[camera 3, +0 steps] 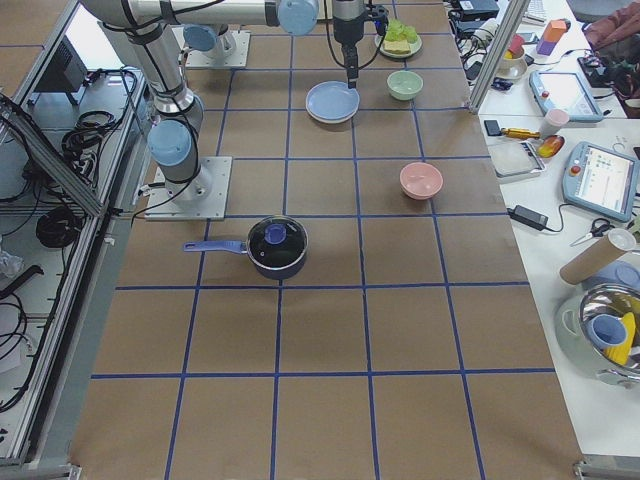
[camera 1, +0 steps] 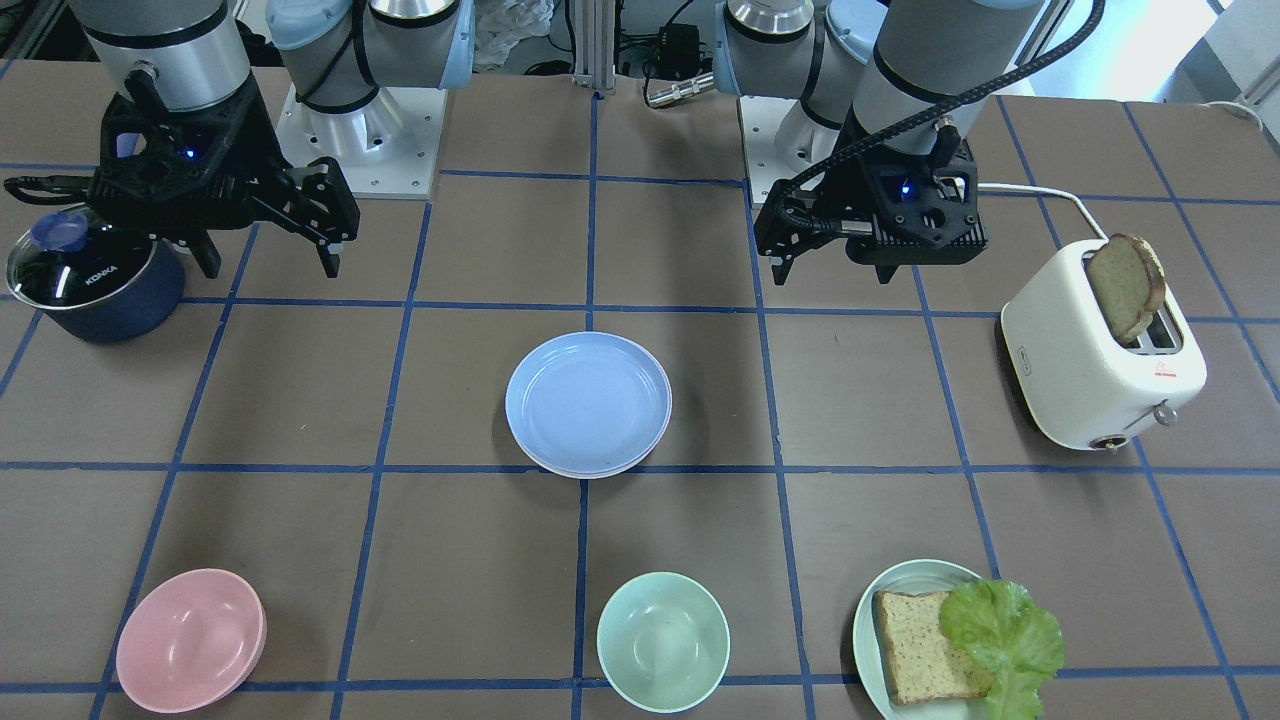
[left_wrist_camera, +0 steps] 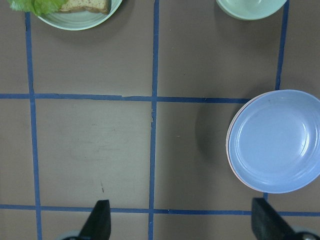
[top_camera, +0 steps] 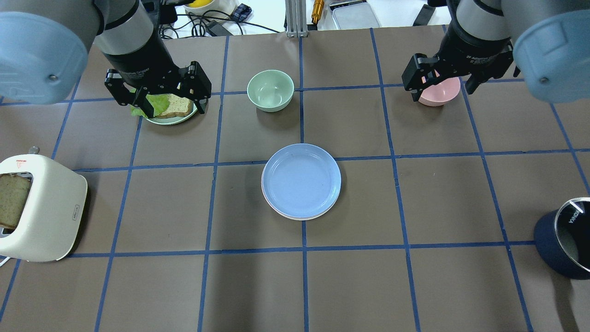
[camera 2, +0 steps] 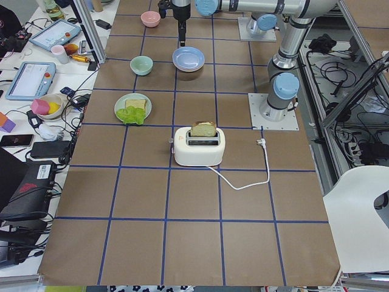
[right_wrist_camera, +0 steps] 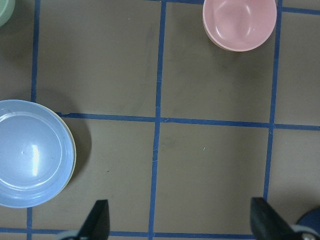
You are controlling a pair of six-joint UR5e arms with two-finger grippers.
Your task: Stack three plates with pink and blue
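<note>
Locate the stack of plates (top_camera: pixel 301 180) at the middle of the tabletop (top_camera: pixel 184 286), well apart from every edge, with the blue plate (camera 1: pixel 588 400) on top and pale rims showing beneath. Treat as flat, hollow side up; round, so expect no long axis. Note left gripper (left_wrist_camera: pixel 182 222) and right gripper (right_wrist_camera: pixel 181 222) raised, spread wide, empty. Judge stacking done: check rims nest evenly, keep grippers clear.

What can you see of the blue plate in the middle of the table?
Light blue plate: round, shallow, raised rim, matte plastic look, empty. It lies level atop a stack at the table's centre. A pink rim peeks out beneath it; a paler edge hints at a third plate. Nothing else touches it.
</note>
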